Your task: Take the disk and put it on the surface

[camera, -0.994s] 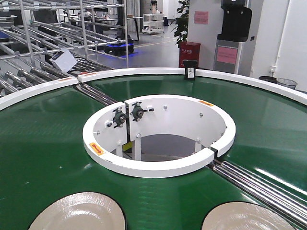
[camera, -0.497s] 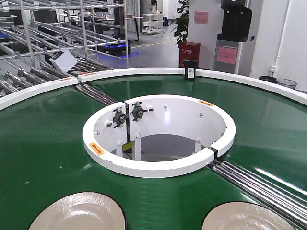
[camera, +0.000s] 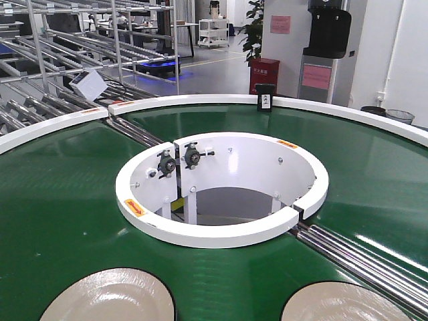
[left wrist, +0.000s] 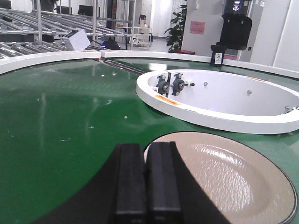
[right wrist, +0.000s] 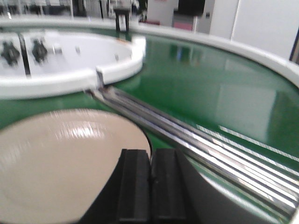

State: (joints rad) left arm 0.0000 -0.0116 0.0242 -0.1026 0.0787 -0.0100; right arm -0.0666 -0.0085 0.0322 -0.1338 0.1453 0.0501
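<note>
Two beige disks lie flat on the green belt (camera: 67, 200), one at the lower left (camera: 110, 297) and one at the lower right (camera: 341, 304). In the left wrist view my left gripper (left wrist: 145, 182) is shut, its black fingers pressed together with nothing between them, over the left rim of the left disk (left wrist: 224, 177). In the blurred right wrist view my right gripper (right wrist: 151, 186) is also shut and empty, over the right rim of the right disk (right wrist: 60, 158). Neither gripper shows in the front view. The dark grey tabletop with tape lines is out of view.
A white inner ring (camera: 221, 234) with bearings surrounds the belt's central hole. Steel rollers (camera: 361, 257) cross the belt just right of the right disk, close to my right gripper. A white outer rim (camera: 200, 100) and roller racks (camera: 60, 60) stand beyond.
</note>
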